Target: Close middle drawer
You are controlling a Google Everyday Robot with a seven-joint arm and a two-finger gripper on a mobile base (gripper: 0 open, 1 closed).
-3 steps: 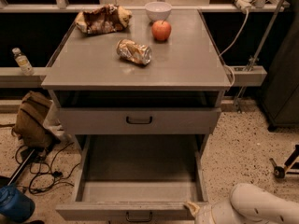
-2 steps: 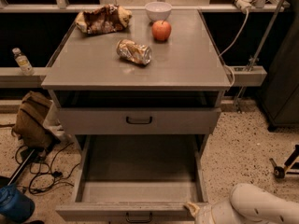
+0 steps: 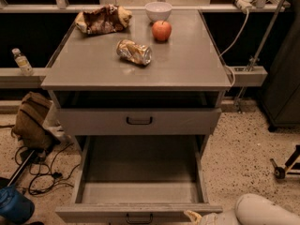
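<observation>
The middle drawer (image 3: 140, 191) of the grey cabinet is pulled far out toward me. It is a long, empty grey tray. Its low front panel (image 3: 93, 213) runs along the bottom edge of the view, with a small black bar handle (image 3: 139, 218). My gripper (image 3: 192, 215) is at the bottom right, right at the right end of that front panel, and the white arm (image 3: 262, 210) trails off to the right. The taller-fronted top drawer (image 3: 138, 121) sits above, out a little. The lowest drawer is hidden under the open one.
On the cabinet top (image 3: 187, 64) lie a crushed can (image 3: 134, 52), an apple (image 3: 161, 30), a white bowl (image 3: 158, 11) and a crumpled chip bag (image 3: 103, 18). A brown bag (image 3: 30, 121), cables and a blue object (image 3: 14, 205) lie on the floor at left. A stand base (image 3: 283, 165) is at right.
</observation>
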